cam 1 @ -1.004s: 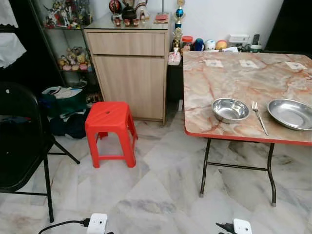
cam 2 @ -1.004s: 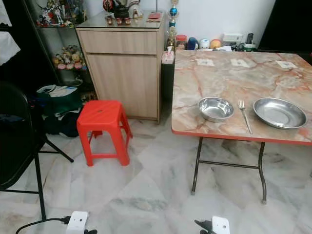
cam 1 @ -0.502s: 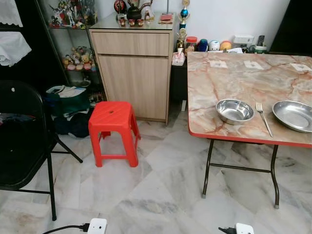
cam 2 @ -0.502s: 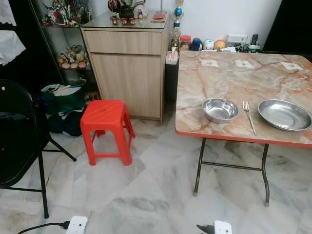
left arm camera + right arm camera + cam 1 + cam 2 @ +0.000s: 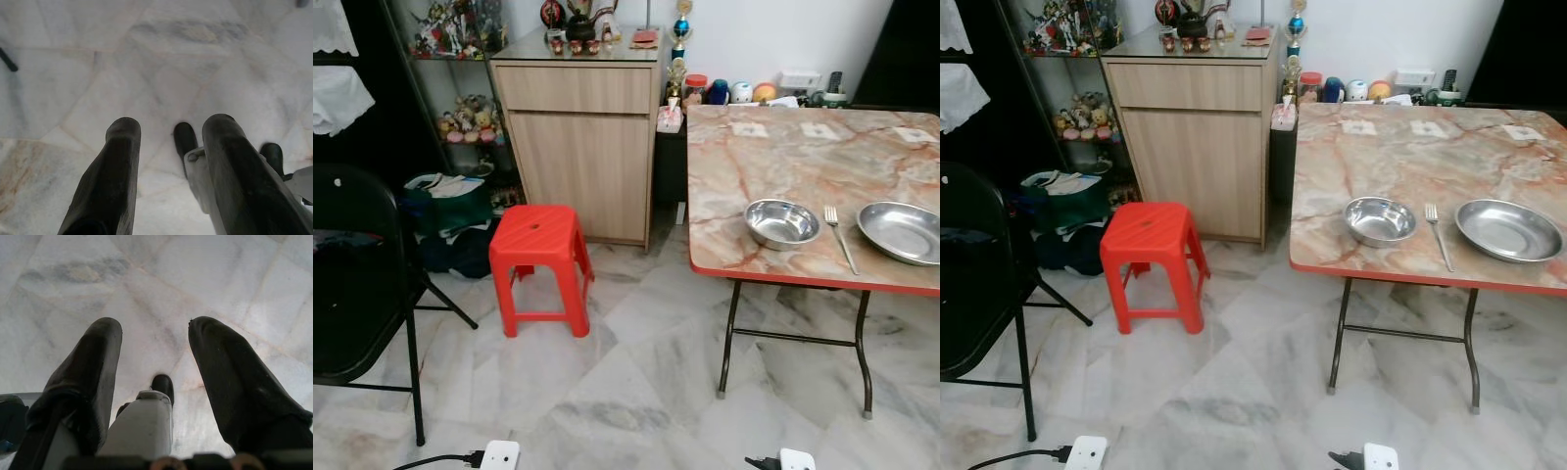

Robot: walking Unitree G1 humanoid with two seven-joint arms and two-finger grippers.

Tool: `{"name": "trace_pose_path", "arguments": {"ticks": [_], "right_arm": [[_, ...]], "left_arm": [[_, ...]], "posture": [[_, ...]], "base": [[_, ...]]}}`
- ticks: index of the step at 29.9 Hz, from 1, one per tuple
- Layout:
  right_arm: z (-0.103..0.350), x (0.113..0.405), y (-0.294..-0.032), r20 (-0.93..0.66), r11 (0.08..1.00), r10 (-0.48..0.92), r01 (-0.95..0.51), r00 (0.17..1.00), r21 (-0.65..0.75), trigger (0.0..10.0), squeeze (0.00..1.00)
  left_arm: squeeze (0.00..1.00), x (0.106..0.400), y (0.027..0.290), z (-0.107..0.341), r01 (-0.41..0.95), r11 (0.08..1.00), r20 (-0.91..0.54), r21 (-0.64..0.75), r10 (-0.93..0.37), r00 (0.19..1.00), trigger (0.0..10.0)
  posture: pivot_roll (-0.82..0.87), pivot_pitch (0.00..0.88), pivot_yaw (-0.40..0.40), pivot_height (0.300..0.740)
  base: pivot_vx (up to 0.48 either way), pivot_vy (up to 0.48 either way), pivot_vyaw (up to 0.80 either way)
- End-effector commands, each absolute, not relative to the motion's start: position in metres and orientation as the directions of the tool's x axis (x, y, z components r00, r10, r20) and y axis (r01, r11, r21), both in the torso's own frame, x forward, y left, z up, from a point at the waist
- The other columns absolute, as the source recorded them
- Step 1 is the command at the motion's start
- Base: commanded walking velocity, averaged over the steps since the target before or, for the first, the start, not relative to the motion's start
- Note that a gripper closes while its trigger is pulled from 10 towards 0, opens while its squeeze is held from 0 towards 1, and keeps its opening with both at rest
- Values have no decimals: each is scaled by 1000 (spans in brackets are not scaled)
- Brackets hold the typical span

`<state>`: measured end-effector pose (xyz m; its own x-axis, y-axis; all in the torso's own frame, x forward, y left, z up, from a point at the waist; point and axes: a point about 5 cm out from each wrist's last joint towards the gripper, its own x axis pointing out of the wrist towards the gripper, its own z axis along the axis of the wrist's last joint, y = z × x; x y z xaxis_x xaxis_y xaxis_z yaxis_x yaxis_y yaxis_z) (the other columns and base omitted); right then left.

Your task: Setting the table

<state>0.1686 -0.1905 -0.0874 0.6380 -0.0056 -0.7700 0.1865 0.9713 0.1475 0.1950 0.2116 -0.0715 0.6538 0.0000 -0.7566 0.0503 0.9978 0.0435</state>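
A marble-patterned folding table (image 5: 773,147) with a red edge stands ahead on the right. Near its front edge lie a steel bowl (image 5: 782,223), a fork (image 5: 838,238) to its right, and a shallow steel plate (image 5: 904,232) further right. Both arms hang low, far from the table. My left gripper (image 5: 171,127) points down at the marble floor, open, with nothing between its fingers. My right gripper (image 5: 156,333) is also open and empty over the floor.
A red plastic stool (image 5: 540,269) stands left of the table before a wooden cabinet (image 5: 578,147). A black folding chair (image 5: 357,284) is at the near left. Bags and cloth (image 5: 445,211) lie by a shelf. Jars and small items (image 5: 734,92) line the wall behind the table.
The whole view has shifted a little as the camera moved. The bowl, fork and plate lie as before, and both arms still hang low.
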Motion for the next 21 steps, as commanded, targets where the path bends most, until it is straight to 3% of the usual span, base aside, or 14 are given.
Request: {"name": "trace_pose_path", "arguments": {"ticks": [1, 17, 21], "right_arm": [[-88, 165, -196, -779, 970, -25, 204, 627, 133, 10000, 0], [-87, 169, -194, -769, 971, -19, 196, 638, 139, 10000, 0], [-85, 172, -195, -760, 969, -23, 201, 649, 142, 10000, 0]], "left_arm": [[0, 195, 207, -73, 60, 998, -757, 33, -14, 653, 10000], [0, 195, 207, -73, 44, 999, -756, 29, -7, 654, 10000], [0, 194, 207, -73, 38, 999, -759, 33, 1, 652, 10000]], "posture": [[-41, 47, 12, 740], [-32, 96, 1, 740], [-34, 100, -2, 740]], "base": [[0, -472, 0], [0, -450, 0], [0, -172, 0]]}}
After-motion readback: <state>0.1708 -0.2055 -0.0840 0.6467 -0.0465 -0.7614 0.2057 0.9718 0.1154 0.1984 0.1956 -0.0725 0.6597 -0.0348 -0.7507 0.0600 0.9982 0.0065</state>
